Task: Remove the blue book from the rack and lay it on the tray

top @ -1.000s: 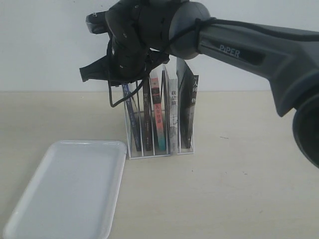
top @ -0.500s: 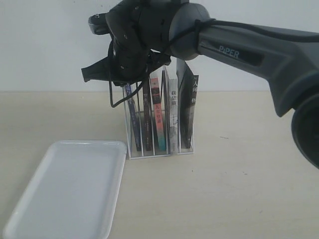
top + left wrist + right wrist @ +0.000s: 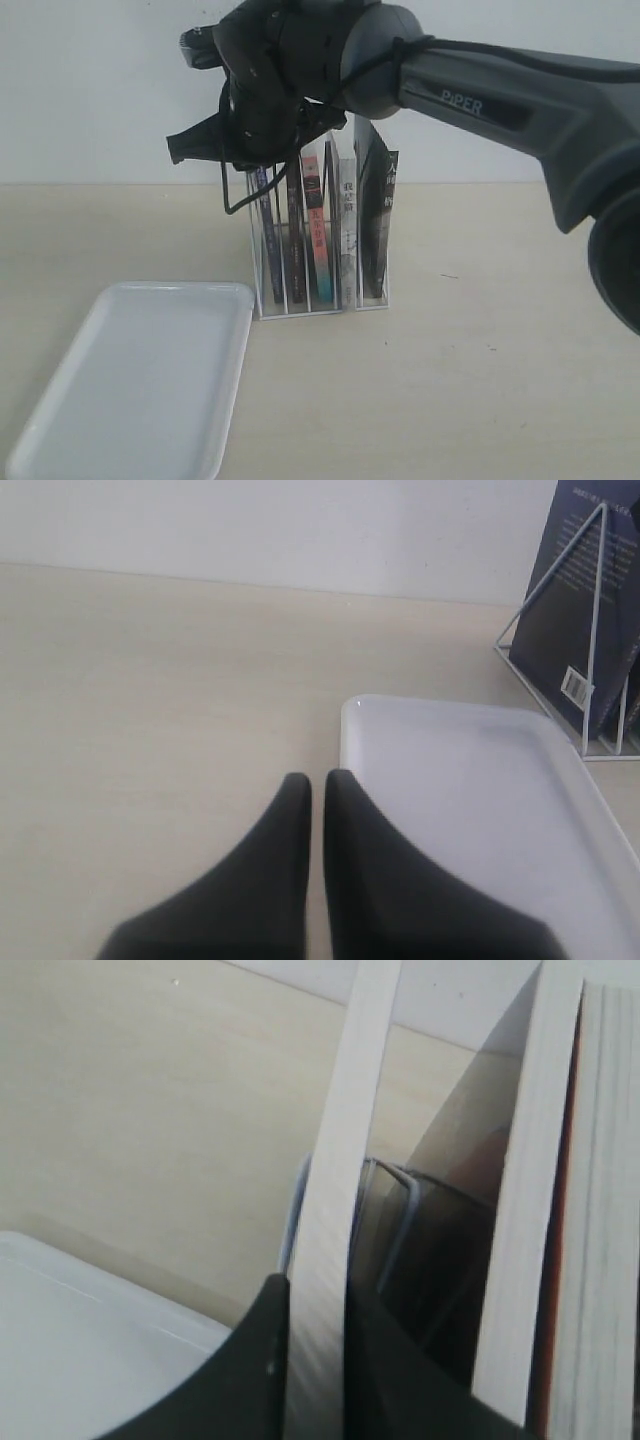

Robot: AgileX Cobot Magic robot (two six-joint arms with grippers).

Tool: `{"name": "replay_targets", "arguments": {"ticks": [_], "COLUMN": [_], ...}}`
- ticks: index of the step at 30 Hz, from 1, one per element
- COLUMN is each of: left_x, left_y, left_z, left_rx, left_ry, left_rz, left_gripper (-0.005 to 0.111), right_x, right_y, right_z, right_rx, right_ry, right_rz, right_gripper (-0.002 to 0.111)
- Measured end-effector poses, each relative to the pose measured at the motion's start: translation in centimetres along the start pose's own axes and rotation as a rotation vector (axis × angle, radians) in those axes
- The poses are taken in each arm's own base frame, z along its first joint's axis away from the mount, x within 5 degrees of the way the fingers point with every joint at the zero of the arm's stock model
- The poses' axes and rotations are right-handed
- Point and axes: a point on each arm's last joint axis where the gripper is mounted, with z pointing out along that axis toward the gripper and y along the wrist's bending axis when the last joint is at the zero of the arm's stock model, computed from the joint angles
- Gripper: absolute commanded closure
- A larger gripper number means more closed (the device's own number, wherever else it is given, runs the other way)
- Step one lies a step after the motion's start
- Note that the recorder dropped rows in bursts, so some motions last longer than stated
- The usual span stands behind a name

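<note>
The blue book (image 3: 268,250) stands tilted in the leftmost slot of the white wire rack (image 3: 300,308). My right gripper (image 3: 260,160) comes down on its top from above. In the right wrist view the right gripper (image 3: 317,1310) is shut on the blue book's pale page edge (image 3: 350,1110), one finger on each cover. The white tray (image 3: 140,380) lies flat in front of the rack, to the left. My left gripper (image 3: 317,780) is shut on nothing, low over the table beside the tray's (image 3: 450,800) corner. The book's dark back cover (image 3: 575,600) shows behind the rack's wire (image 3: 597,630).
More books fill the other slots: a pink-and-teal spine (image 3: 318,240), a white spine (image 3: 347,240) and a black cover (image 3: 375,220). The right arm (image 3: 500,100) stretches across the upper scene. A white wall stands behind the table.
My right gripper has shifted slightly right and up, bringing the top of the blue book with it. The book's foot stays in the rack. The tray has not moved.
</note>
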Motion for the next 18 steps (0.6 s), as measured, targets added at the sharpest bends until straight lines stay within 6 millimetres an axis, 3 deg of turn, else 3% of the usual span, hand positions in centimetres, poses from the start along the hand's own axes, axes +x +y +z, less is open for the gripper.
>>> {"name": "replay_targets", "arguments": {"ticks": [18], "left_x": [0.0], "left_y": [0.0], "left_z": [0.0], "left_rx": [0.000], "left_ry": [0.000], "left_rz": [0.000], "left_gripper": [0.103], "right_x": [-2.6], "right_y": [-1.4], "right_z": [-6.5], "right_rx": [0.019], "right_ry": [-0.097], "right_rz": [0.027], "right_gripper": [0.108]}}
